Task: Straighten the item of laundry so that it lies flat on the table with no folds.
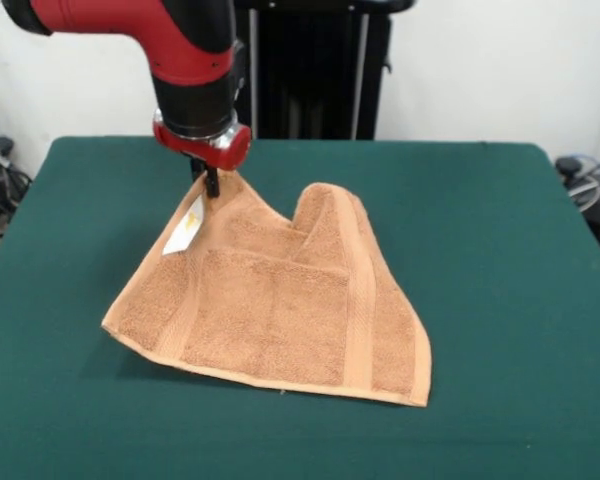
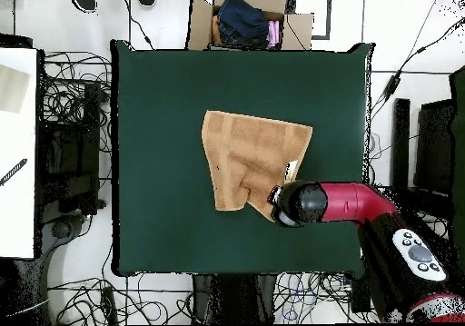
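In the front view, the towel point(image 1: 280, 310) sits a little left of the middle of the green table point(image 1: 500, 260), orange-tan against the cloth. Going from its left side: a blunt corner rests on the table at about 9 o'clock of the towel, and from there the edge climbs steeply toward 11 o'clock, where the fabric is drawn up into a peak off the surface. A small white label point(image 1: 185, 227) hangs just below that peak on the left slope. The gripper point(image 1: 211, 183) comes down from the red and black arm point(image 1: 180, 40) and meets the peak, its dark fingers pinched together on the raised corner of the towel. Right of the peak the cloth dips, then rises into a second rounded hump at about 1 o'clock. A folded layer shows across the middle as a straight crease line. 1 woven border band runs down the right part toward the corner at 5 o'clock, which lies flat on the table.

From overhead, the towel point(image 2: 250, 154) lies near the table's point(image 2: 154, 113) centre, wide at its top edge and narrowing toward 5 o'clock, where the arm's rounded wrist point(image 2: 300, 202) covers the lifted corner. A cardboard box point(image 2: 250, 18) with dark clothing stands beyond the table at 12 o'clock.
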Robot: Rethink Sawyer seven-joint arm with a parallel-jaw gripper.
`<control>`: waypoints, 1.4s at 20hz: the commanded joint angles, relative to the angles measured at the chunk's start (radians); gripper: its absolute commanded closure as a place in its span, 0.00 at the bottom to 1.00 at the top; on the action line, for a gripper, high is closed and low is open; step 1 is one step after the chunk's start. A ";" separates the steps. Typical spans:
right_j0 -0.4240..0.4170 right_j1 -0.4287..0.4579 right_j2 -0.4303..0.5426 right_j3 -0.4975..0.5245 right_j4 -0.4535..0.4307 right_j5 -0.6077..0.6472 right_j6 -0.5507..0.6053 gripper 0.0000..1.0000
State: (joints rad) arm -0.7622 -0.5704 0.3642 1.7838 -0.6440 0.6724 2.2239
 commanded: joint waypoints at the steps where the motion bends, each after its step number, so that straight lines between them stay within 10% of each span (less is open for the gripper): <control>1: -0.017 0.047 -0.004 0.086 -0.093 -0.060 -0.125 1.00; 28: -0.133 0.003 0.042 0.116 -0.143 -0.020 -0.222 1.00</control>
State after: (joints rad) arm -0.8830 -0.5637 0.3646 1.8471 -0.6978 0.6719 2.2239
